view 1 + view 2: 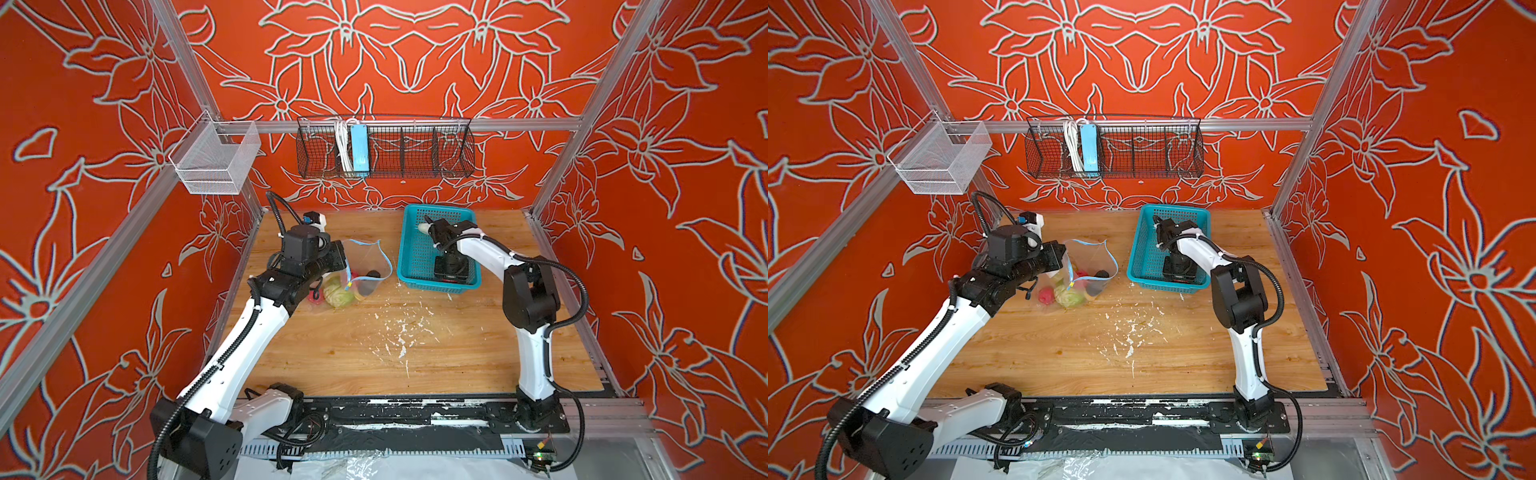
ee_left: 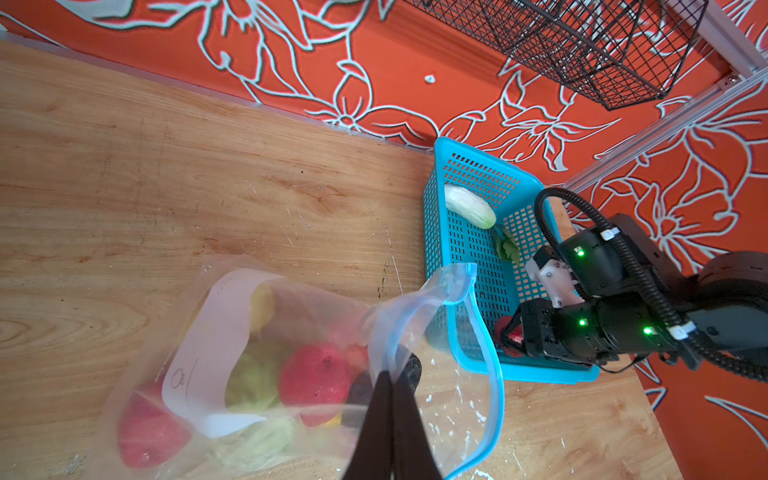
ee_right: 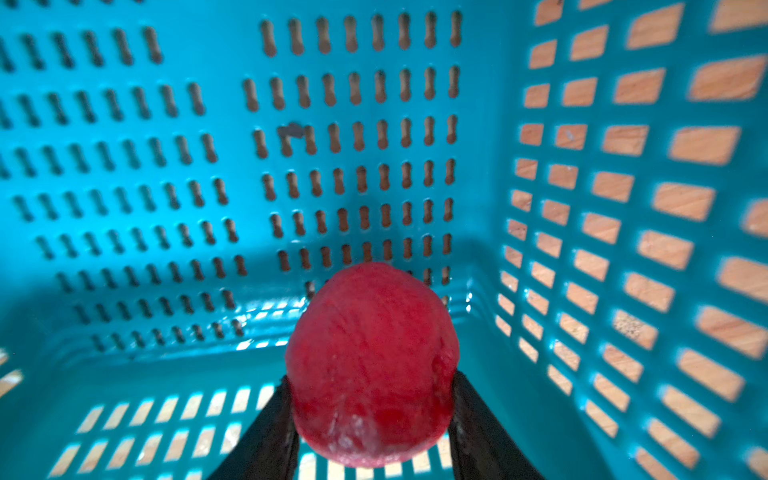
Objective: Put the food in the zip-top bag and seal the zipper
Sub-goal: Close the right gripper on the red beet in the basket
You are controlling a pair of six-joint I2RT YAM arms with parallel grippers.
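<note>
on the table (image 1: 374, 353), the bag (image 1: 365, 266) stands left of the basket (image 1: 409, 266), with food (image 2: 316, 374) inside it. in the basket, a radish (image 2: 469, 205) lies at the far end and a fruit (image 3: 372, 332) at the near end, between the fingers of the right gripper (image 3: 372, 380). a wire rack (image 1: 415, 153) hangs on the wall behind.

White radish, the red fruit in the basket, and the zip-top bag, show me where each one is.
white radish (image 2: 469, 205), left wrist view, middle of its white body.
red fruit (image 3: 372, 365), right wrist view, centre of its rounded face.
zip-top bag (image 2: 208, 332), left wrist view, on its white label.
</note>
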